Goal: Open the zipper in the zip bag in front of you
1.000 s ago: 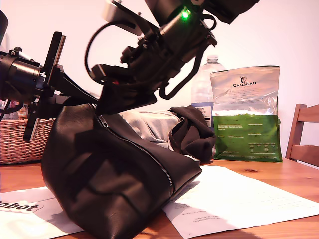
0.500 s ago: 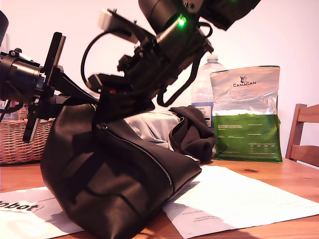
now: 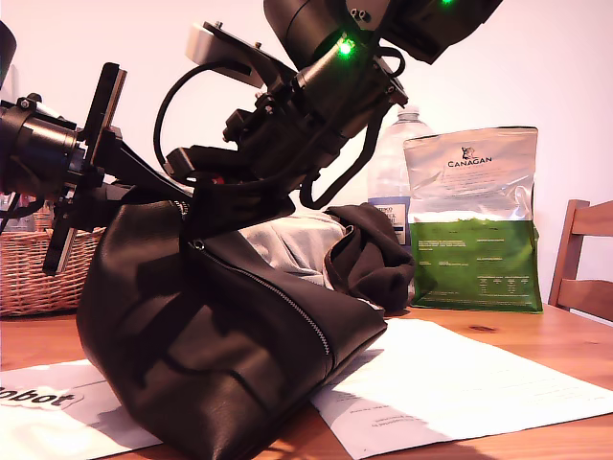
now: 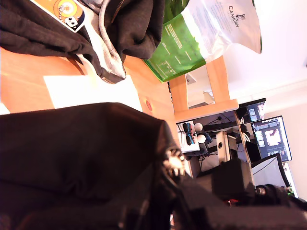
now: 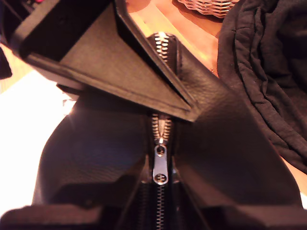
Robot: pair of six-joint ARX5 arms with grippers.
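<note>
- The zip bag sits slumped on the table, on sheets of paper.
- My second gripper hangs over the zipper, fingers parted, the pull tab lying between them, ungrasped.
- My first gripper is at the bag's end; its grip I cannot tell.

Dark leather of the zip bag fills the near part of the first wrist view, its top edge folding down to a small cluster of silver zipper teeth catching the light. Beyond it there's orange-brown table with a white sheet of paper lying flat, and black and grey clothing heaped past that. A green and silver pouch marked CANAGAN stands by a wooden chair, with 2 lit monitors far off.
</note>
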